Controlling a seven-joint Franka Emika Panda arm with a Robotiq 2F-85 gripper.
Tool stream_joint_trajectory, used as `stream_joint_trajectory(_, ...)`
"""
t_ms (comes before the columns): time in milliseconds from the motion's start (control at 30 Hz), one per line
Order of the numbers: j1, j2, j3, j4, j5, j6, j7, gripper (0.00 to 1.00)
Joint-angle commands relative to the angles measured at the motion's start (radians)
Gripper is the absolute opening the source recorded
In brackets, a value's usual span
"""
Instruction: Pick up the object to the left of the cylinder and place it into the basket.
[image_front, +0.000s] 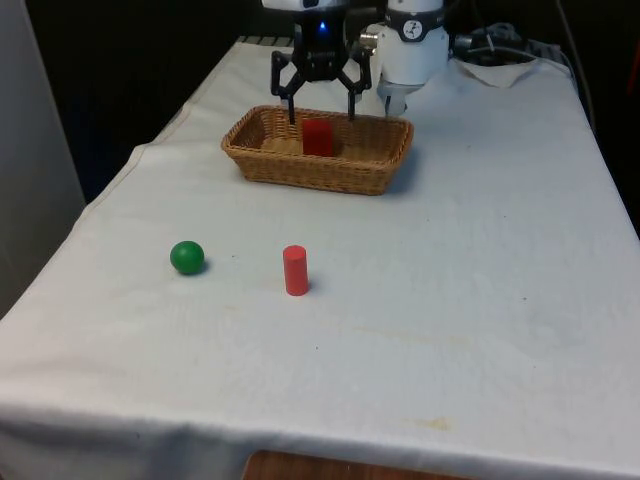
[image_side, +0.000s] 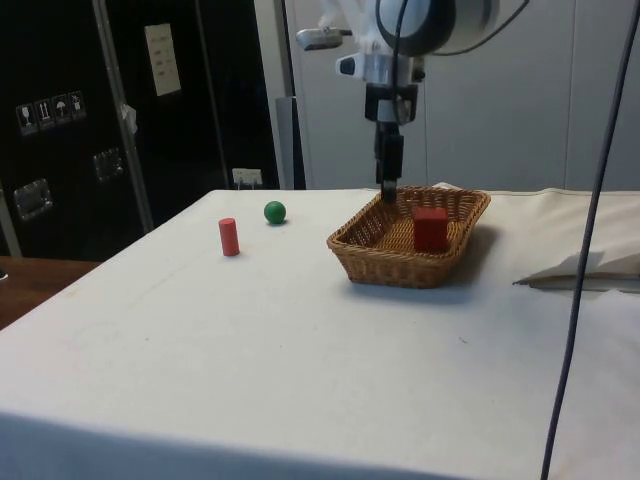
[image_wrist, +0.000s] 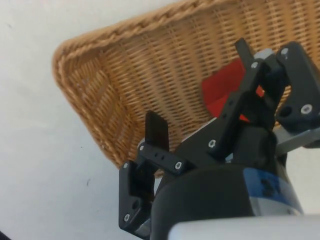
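A green ball lies on the white cloth, to the front view's left of an upright red cylinder. Further back stands a wicker basket with a red block standing inside it. My gripper hangs just over the basket, above the red block. It is open, its fingers spread wide and holding nothing. The ball and the cylinder are far from the gripper, towards the table's near end.
A bunched fold of white cloth lies behind the basket on the front view's right. The table's left edge runs close to the ball. Bare cloth stretches between the basket and the two small objects.
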Motion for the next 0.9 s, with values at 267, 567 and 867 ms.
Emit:
stream_joint_trajectory(267, 0.004, 0.000, 0.011, 0.076, 0.004, -0.079, 0.013, 1.00)
stream_joint_trajectory(567, 0.008, 0.006, 0.026, 0.154, 0.032, -0.156, 0.015, 1.00)
stream_joint_trajectory(867, 0.006, 0.020, 0.030, 0.191, 0.049, -0.190, 0.009, 1.00)
